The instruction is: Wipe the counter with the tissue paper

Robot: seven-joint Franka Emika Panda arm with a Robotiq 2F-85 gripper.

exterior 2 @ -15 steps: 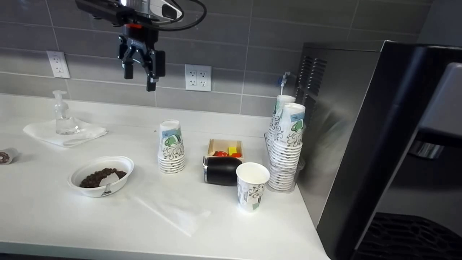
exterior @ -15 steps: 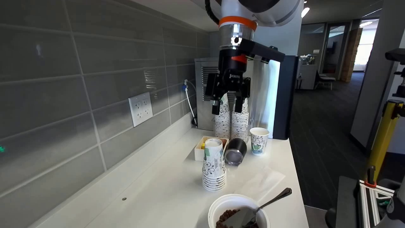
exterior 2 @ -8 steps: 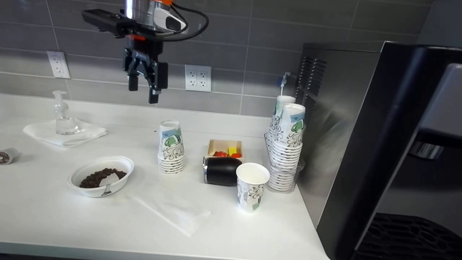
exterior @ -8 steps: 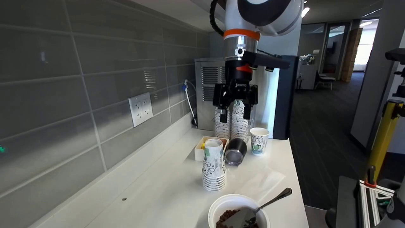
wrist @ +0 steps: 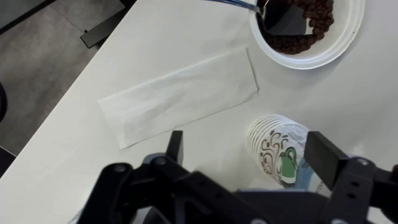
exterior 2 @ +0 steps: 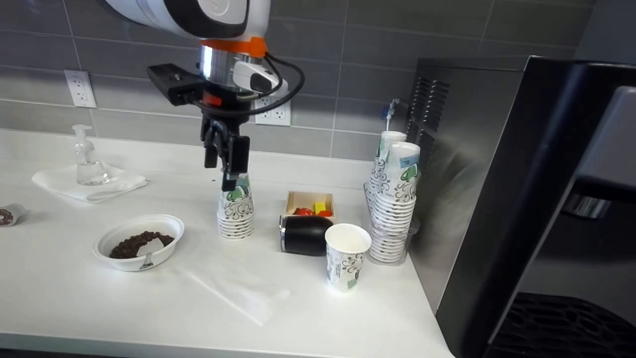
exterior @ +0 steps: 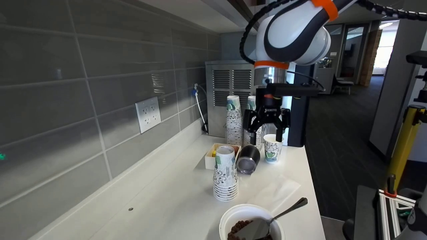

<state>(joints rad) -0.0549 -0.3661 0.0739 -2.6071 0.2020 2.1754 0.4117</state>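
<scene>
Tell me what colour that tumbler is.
The tumbler has a black body, clearest in an exterior view.

Wrist view, centre: tissue paper (wrist: 180, 98) white. Lower right: stacked paper cups (wrist: 279, 152) white, dark swirls, green mug motif.

Gripper (wrist: 245, 147) spread, tissue ppr (wrist: 186, 96) on ctr (wrist: 180, 31) nr bowl (wrist: 311, 61).

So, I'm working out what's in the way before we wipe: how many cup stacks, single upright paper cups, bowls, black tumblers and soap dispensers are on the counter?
Cup stacks: 3
Single upright paper cups: 1
Bowls: 1
Black tumblers: 1
Soap dispensers: 1
Total on the counter: 7
</scene>
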